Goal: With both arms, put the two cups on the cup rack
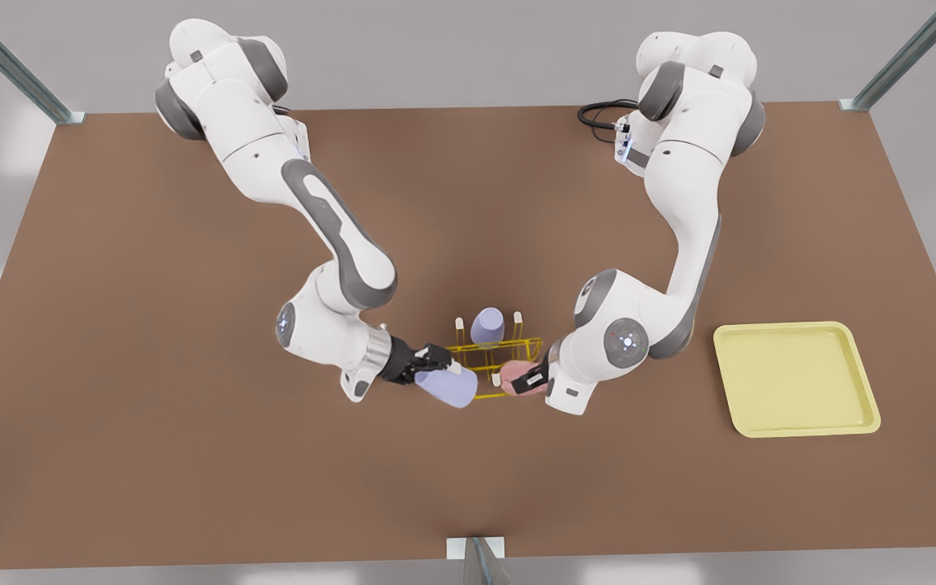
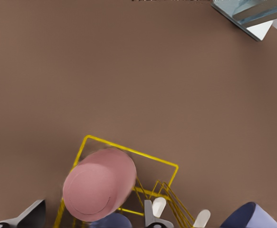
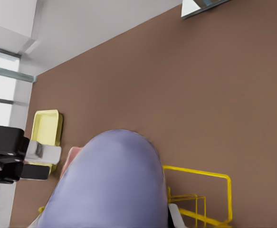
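Observation:
The yellow wire cup rack (image 1: 509,351) stands mid-table. My right gripper (image 1: 438,366), on the front view's left, is shut on a tilted lavender cup (image 1: 449,389) at the rack's front left corner; that cup (image 3: 112,183) looms close in the right wrist view. At the rack's front right corner, my left gripper (image 1: 530,378) is open around the pink cup (image 1: 514,375). In the left wrist view the pink cup (image 2: 100,185) hangs over the rack (image 2: 128,153) beside white-tipped pegs (image 2: 158,205). Another lavender cup (image 1: 487,327) sits upside down on a back peg.
A pale-yellow flat tray (image 1: 795,379) lies on the brown table (image 1: 192,447) at the front view's right, also seen as the tray (image 3: 47,126) behind my left gripper (image 3: 7,159). A black cable (image 1: 598,114) lies by one arm's base. A metal post (image 1: 476,556) stands at the front edge.

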